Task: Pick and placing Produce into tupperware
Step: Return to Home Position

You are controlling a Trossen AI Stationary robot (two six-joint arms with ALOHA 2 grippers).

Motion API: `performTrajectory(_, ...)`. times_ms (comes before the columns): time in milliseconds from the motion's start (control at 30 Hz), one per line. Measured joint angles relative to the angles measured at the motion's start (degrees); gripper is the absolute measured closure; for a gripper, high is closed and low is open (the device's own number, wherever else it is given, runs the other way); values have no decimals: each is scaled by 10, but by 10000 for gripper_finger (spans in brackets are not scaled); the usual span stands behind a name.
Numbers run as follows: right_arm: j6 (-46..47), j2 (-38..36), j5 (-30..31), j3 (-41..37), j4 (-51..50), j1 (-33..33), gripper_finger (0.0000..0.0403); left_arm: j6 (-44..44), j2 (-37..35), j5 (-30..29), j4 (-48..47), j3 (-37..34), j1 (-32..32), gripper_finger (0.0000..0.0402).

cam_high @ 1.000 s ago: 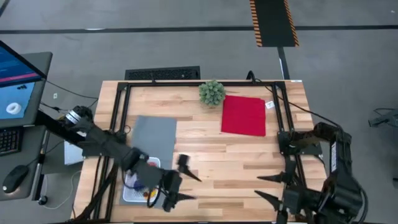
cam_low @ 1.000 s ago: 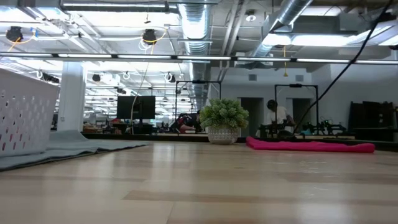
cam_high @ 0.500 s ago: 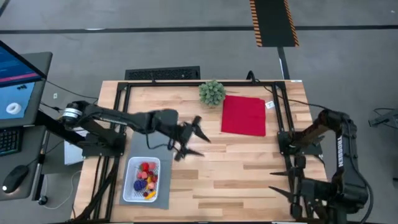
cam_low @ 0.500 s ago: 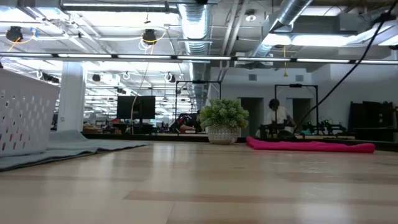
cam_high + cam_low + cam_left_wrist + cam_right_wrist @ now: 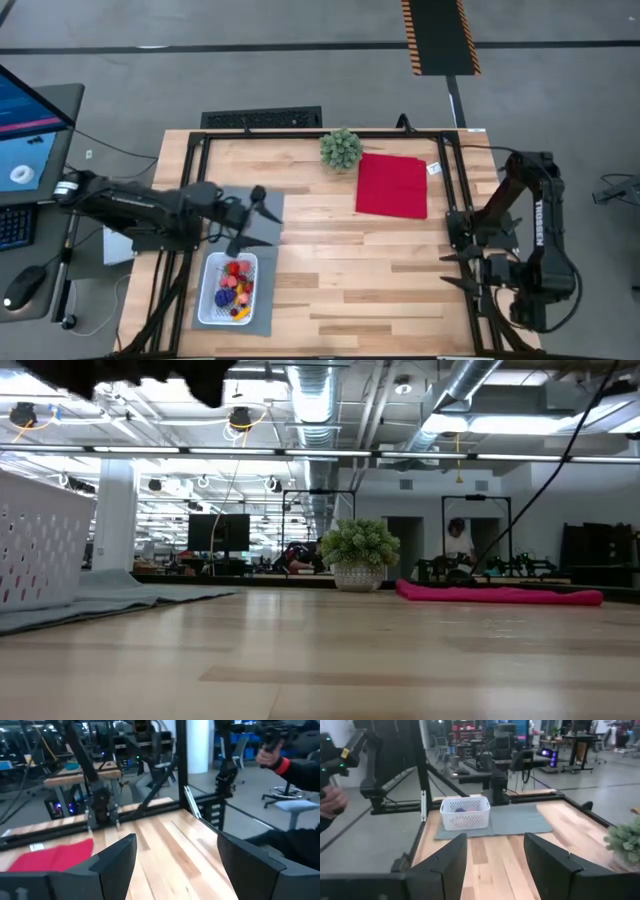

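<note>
Over grey mat [image 5: 266, 300], left hand [image 5: 262, 220] empty, fingers spread (right hand [image 5: 445, 270] likewise); produce [image 5: 232, 285] inside tupperware [image 5: 203, 300].

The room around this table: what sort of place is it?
Probably a robotics lab in an open industrial hall: bare ceiling ducts overhead, more workbenches beyond this one, and a person at a far station.

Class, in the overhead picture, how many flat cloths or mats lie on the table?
2. A grey mat at the left, under the tupperware; a red cloth at the far side beside the green plant. None seems hidden.
</note>
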Motion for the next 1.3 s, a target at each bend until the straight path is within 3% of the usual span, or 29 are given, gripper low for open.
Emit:
performTrajectory(233,77,-44,69,-112,-4,39,184,-18,-128,-15,78,-154,-17,133)
performTrajectory(467,164,-100,82,-230,7,53,184,-42,-212,1,139,-251,-18,133)
performTrajectory(700,175,-124,85,-301,36,54,183,-34,-278,-35,43,-258,-16,132)
performTrajectory(833,170,-125,86,-332,59,54,184,-32,-306,-19,34,-258,-17,132)
performTrajectory(1000,169,-125,86,-375,92,64,184,-28,-344,-29,-44,-258,-16,132)
performTrajectory(1200,249,-141,85,-447,107,70,184,-24,-411,-12,-74,-259,-16,132)
performTrajectory(1300,238,-144,84,-463,149,59,184,-11,-451,-25,-125,-259,-16,132)
